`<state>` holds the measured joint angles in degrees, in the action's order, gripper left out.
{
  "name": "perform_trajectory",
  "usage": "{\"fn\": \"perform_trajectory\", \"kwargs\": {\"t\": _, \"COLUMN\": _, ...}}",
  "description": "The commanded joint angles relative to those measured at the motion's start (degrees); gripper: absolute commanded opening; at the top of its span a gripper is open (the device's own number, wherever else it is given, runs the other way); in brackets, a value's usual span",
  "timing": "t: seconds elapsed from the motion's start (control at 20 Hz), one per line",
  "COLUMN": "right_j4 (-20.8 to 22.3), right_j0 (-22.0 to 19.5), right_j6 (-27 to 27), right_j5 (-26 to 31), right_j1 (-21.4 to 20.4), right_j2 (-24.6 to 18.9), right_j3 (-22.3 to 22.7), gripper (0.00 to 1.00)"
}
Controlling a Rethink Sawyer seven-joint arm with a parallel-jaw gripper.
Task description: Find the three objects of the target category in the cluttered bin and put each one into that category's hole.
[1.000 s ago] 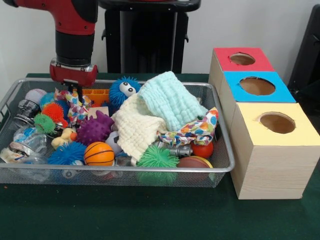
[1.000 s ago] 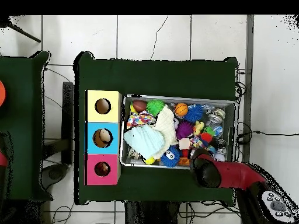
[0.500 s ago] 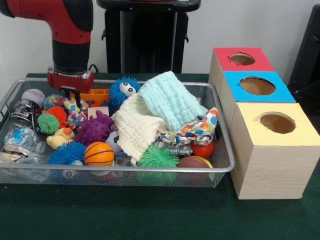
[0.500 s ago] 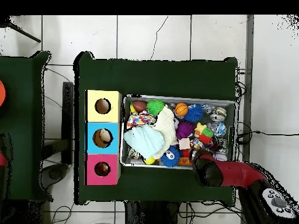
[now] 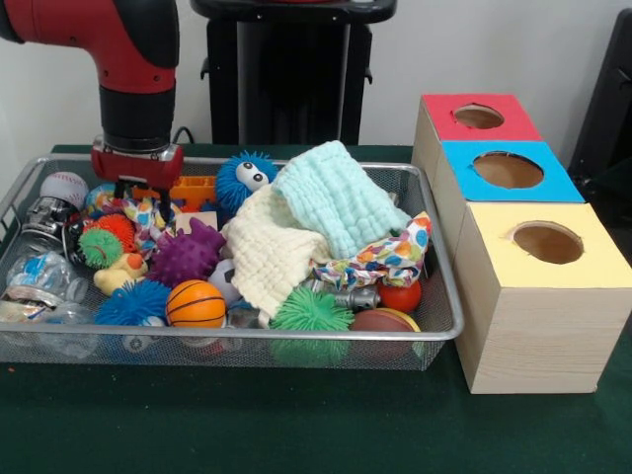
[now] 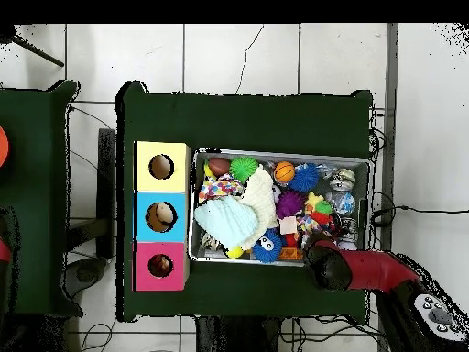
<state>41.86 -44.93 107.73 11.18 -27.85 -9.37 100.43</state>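
Observation:
A wire mesh bin holds a jumble of toys and cloths. Among them are a basketball, a baseball, a purple spiky ball, a green spiky ball, a blue fuzzy ball with an eye and a rubber duck. My gripper hangs low over the bin's left back corner, just above a patterned cloth and an orange block. In the overhead view the red arm covers the gripper. Nothing shows in its grasp.
Three wooden boxes with round holes stand right of the bin: red top, blue top, yellow top. A mint cloth, a cream cloth and a patterned cloth cover the bin's middle. Metal parts and a clear bottle lie at its left end.
The gripper has shifted slightly left and a little lower in the front view. The small toys and the bottle at the bin's left end have been jostled.

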Motion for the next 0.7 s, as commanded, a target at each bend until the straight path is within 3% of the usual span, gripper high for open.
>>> {"fn": "perform_trajectory", "kwargs": {"t": 0.05, "right_j4": 2.4, "right_j0": -0.1, "right_j6": -8.5, "right_j5": 8.6, "right_j1": -0.9, "right_j2": -4.7, "right_j3": -2.9, "gripper": 1.0}}
{"fn": "perform_trajectory", "kwargs": {"t": 0.3, "right_j4": 1.2, "right_j0": -1.4, "right_j6": -9.1, "right_j5": 9.9, "right_j1": -5.5, "right_j2": -6.3, "right_j3": 1.6, "gripper": 1.0}}
{"fn": "perform_trajectory", "kwargs": {"t": 0.7, "right_j4": 1.0, "right_j0": -1.1, "right_j6": -9.1, "right_j5": 11.2, "right_j1": -9.1, "right_j2": -8.6, "right_j3": 2.3, "gripper": 1.0}}
